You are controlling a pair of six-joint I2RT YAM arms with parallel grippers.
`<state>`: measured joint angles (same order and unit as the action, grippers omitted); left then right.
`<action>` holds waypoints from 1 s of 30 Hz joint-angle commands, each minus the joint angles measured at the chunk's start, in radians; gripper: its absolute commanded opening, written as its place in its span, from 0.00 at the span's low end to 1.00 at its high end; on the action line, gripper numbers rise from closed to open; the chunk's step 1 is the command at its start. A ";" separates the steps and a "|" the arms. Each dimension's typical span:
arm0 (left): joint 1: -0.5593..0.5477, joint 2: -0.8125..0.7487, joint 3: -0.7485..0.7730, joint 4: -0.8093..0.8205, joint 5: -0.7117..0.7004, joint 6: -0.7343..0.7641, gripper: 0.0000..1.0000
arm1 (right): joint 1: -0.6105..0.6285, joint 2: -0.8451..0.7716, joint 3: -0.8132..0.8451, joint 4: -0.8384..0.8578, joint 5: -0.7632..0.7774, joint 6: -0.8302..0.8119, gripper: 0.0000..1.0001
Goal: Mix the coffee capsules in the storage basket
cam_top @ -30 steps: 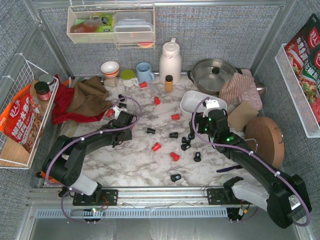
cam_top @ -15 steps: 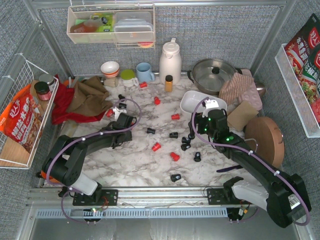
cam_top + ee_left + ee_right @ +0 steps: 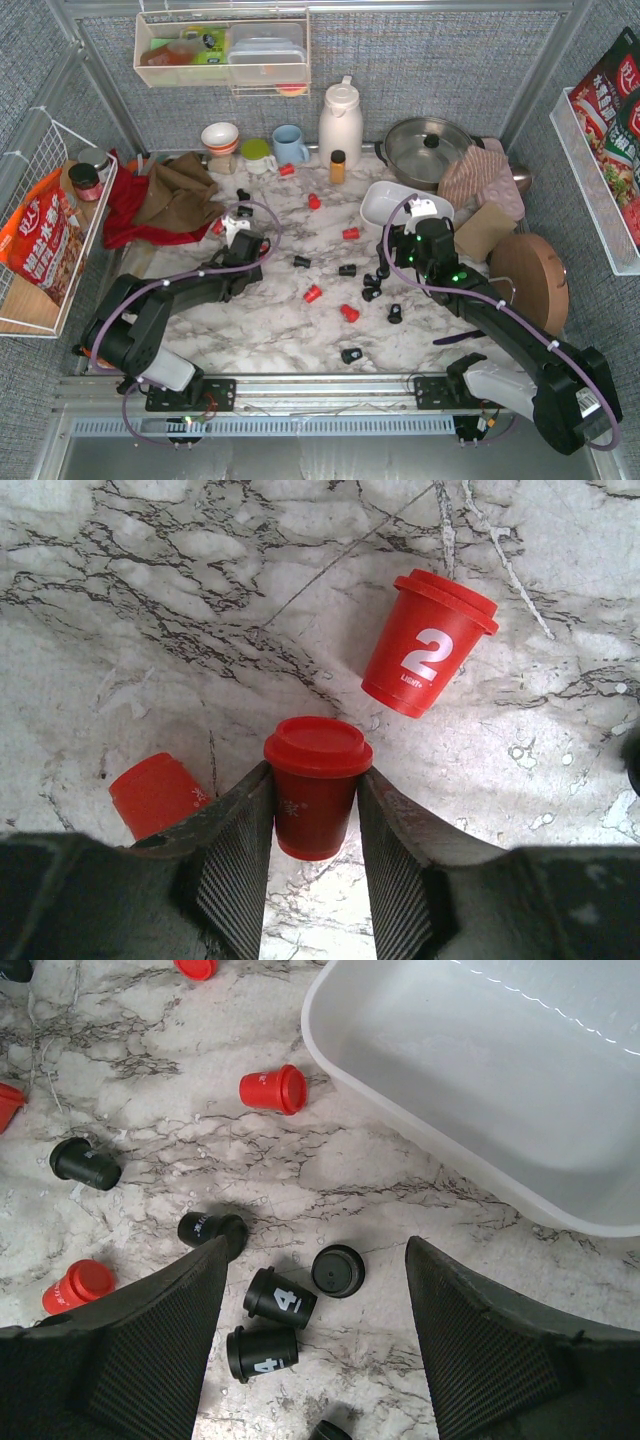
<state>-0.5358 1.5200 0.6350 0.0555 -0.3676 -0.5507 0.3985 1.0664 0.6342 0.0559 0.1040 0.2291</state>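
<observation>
High overview, close downward wrist views, tabletop (image 3: 270, 335) shared

Tabletop (image 3: 150, 610) is showing a white marble pattern with grey veins, smooth and faintly glossy. Red capsule (image 3: 315, 790) is looking like moulded plastic, satin, with a soft sheen on its lid. Left gripper (image 3: 314, 775) pads (image 3: 235, 870) are showing black, matt, finely ribbed faces. Right gripper (image 3: 317, 1243) fingers (image 3: 150, 1350) are carrying a fine matt cross-hatch. Storage basket (image 3: 500, 1070) is reading as smooth white plastic, slightly glossy. Black capsules (image 3: 280, 1298) are looking like dull plastic. Pot (image 3: 428, 148) is gleaming as polished metal. Brown cloth (image 3: 178, 195) is looking soft and matt. Round board (image 3: 530, 280) is showing wood.
</observation>
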 commanded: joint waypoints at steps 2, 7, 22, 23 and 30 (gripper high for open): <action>0.000 -0.008 -0.021 -0.003 0.006 -0.013 0.45 | 0.001 0.000 0.012 0.027 0.003 0.003 0.76; -0.001 -0.021 -0.041 0.021 0.033 -0.004 0.41 | 0.001 0.001 0.016 0.023 0.006 0.003 0.76; -0.008 -0.207 -0.127 0.135 0.082 0.059 0.37 | 0.002 0.009 0.023 0.012 0.007 0.003 0.76; -0.010 -0.221 -0.135 0.150 0.095 0.070 0.37 | 0.002 0.009 0.024 0.011 0.007 0.003 0.76; -0.059 -0.329 -0.188 0.319 0.236 0.196 0.36 | 0.001 -0.006 0.041 -0.010 -0.029 0.021 0.76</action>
<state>-0.5655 1.2350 0.4648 0.2222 -0.2371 -0.4580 0.3988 1.0714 0.6548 0.0460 0.1036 0.2333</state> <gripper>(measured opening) 0.413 0.760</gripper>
